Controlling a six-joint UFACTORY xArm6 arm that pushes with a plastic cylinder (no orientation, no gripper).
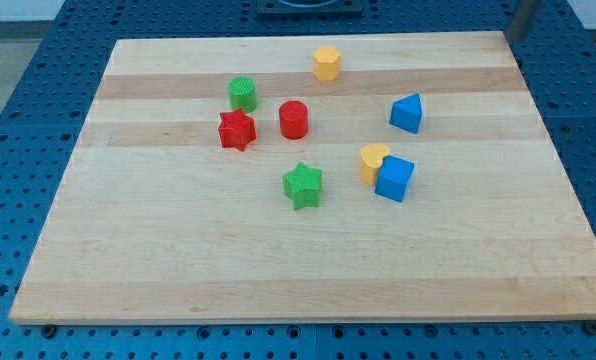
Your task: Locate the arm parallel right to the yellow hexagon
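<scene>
My tip (517,36) serves in place of a gripper. It is a bare rod end that cannot open or close, and it holds nothing. It shows as a blurred grey shaft at the view's top right, with its lower end at the far right corner of the desk (178,260), and I cannot tell whether it touches the wood. It is well apart from every block.

The yellow hexagon (326,62) stands close to the desk's top edge, a little right of that edge's middle and well to the view's left of my tip. It stands alone, touching no other block.

Toward the view's bottom left of the hexagon is the green cylinder (243,94). Below that are the red star (236,130) and, to the star's right, the red cylinder (294,119). These three sit near one another but apart.

Toward the view's bottom right of the hexagon is the blue triangular block (407,113), on its own in the right half of the desk.

Nearer the desk's middle, the yellow heart (374,162) and the blue cube (394,179) are pressed together, with the cube at the heart's lower right. The green star (303,185) lies to their left, apart from both, and of all the blocks it is the nearest to the bottom edge.

A blue perforated surface (8,120) surrounds the desk.
</scene>
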